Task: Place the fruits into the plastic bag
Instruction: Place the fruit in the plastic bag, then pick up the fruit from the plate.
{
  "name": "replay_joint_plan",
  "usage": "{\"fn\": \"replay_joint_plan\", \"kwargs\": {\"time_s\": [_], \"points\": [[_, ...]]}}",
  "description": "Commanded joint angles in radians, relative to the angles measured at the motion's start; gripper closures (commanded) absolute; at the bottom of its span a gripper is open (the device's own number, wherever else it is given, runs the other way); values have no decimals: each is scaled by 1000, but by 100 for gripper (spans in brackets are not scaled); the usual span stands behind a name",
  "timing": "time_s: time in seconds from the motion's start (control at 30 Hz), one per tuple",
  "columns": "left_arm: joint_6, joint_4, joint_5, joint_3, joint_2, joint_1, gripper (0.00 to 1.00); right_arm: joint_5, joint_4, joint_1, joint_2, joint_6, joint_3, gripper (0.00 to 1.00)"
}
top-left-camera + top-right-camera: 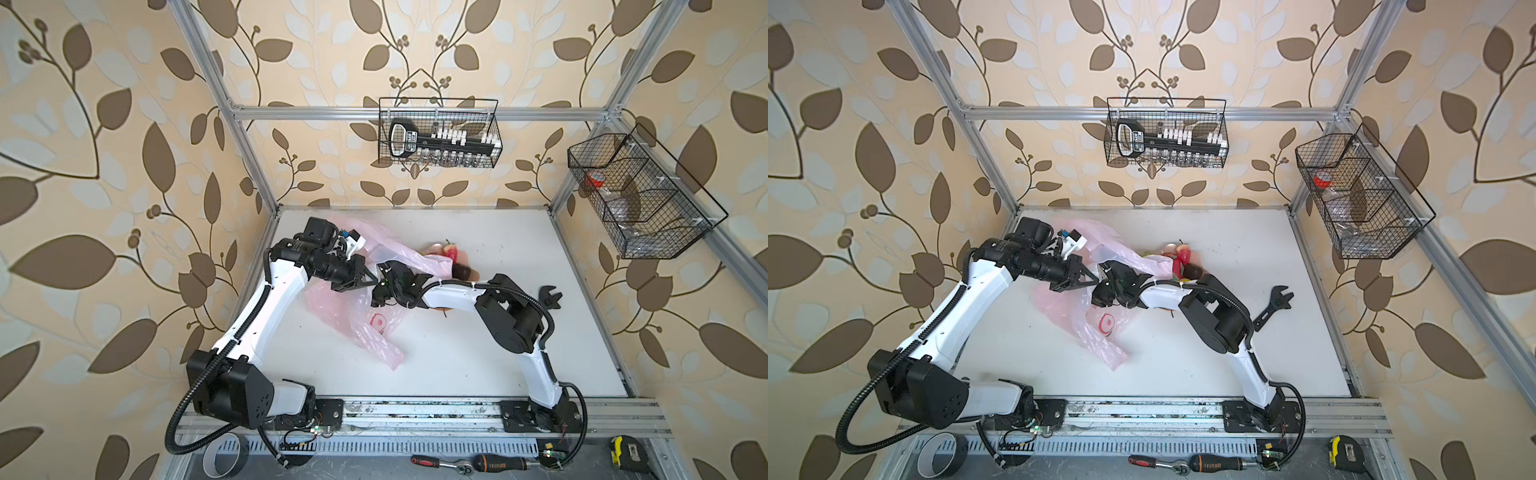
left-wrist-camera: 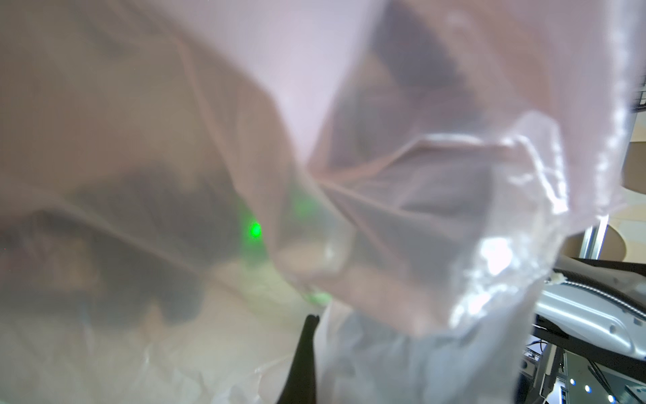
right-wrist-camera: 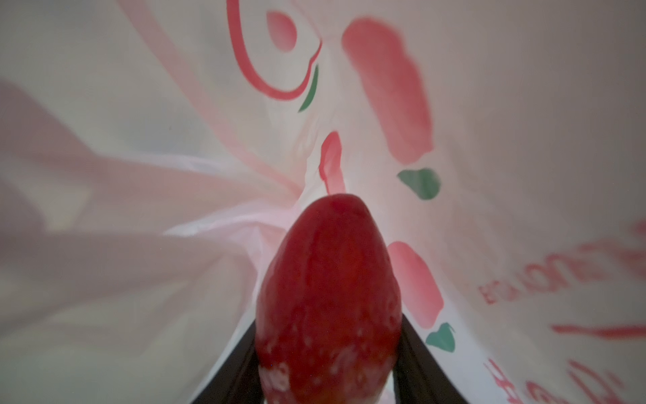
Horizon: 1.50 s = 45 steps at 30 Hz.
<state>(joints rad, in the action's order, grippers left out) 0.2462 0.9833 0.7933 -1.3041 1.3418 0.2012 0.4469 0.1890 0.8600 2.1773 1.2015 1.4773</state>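
Near the table's (image 1: pixel 457 365) front edge, the two arm bases. Toward the middle, the pink plastic bag (image 1: pixel 365 328) lies crumpled and translucent. The left gripper (image 1: pixel 376 279) is closed, pinching the bag's film and holding its mouth up. The right gripper (image 3: pixel 328 349), reaching inside the bag, clamps a red strawberry (image 3: pixel 328 297) between its jaws. Farther back, the remaining fruits (image 1: pixel 455 259) sit on a peach dish (image 1: pixel 432 250) just beside the bag, toward the far edge.
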Motion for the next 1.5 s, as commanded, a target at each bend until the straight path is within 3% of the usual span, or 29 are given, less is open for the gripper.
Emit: {"fn": "replay_joint_plan", "kwargs": {"time_s": [0.0,0.17,0.3,0.53,1.13,1.47], "points": [[7,18,44,-14,-38,-10,100,-38,-33,-1,32,30,2,61],[-22,70,-41,-23,-33,-31,100,13,-7,-2,-15,-5,-30,30],[-47,126,-149,-31,-20,-77,100,37,-29,-10,-81,-45,-98,22],[-49,150,-236,-57,5,-124,100,86,-82,-16,-205,-134,-243,18],[-41,131,-197,-92,72,-138,100,-7,-488,-80,-597,-495,-410,17],[-34,100,-143,-92,92,-146,100,-73,-619,-220,-854,-569,-542,18]]}}
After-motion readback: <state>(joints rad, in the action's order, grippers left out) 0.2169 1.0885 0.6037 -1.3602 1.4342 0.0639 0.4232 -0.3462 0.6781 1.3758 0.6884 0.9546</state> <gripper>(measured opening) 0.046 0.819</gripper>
